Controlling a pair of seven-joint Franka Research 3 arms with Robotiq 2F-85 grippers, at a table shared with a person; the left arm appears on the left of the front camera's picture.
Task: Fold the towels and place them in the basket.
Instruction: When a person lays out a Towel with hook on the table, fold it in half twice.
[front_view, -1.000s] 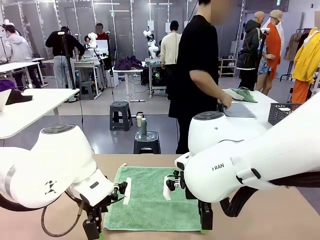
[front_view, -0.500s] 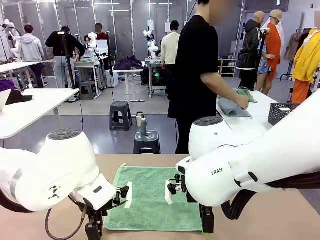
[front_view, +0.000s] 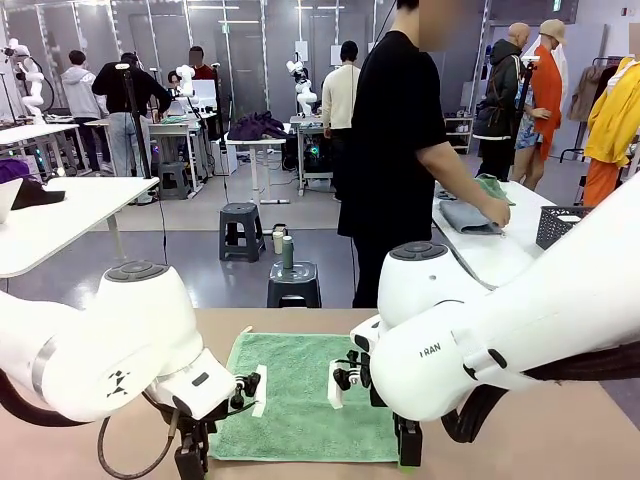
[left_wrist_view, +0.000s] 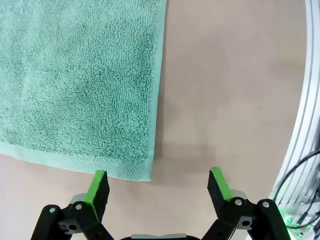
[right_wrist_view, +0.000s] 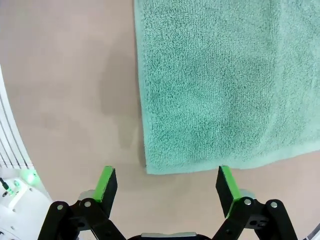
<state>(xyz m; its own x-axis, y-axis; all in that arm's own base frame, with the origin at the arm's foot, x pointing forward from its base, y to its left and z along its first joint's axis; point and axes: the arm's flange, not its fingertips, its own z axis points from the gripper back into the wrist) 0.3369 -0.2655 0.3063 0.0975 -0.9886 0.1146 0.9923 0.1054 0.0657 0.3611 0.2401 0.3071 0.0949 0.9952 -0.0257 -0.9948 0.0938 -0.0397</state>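
One mint-green towel lies spread flat on the tan table between my two arms. My left gripper hangs open just above the towel's near left corner; in the left wrist view the left gripper has that towel corner between its green pads, untouched. My right gripper is open over the near right corner. The right wrist view shows the right gripper straddling the corner of the towel. The dark grey mesh basket stands on the white side table at right.
A person in black stands beyond the table, hands on a folded grey-green cloth on the white side table, with another green towel behind it. Two stools stand on the floor beyond the table's far edge.
Both grippers have settled a little lower and nearer the towel's near corners. The person's hand has moved right along the cloth on the side table.
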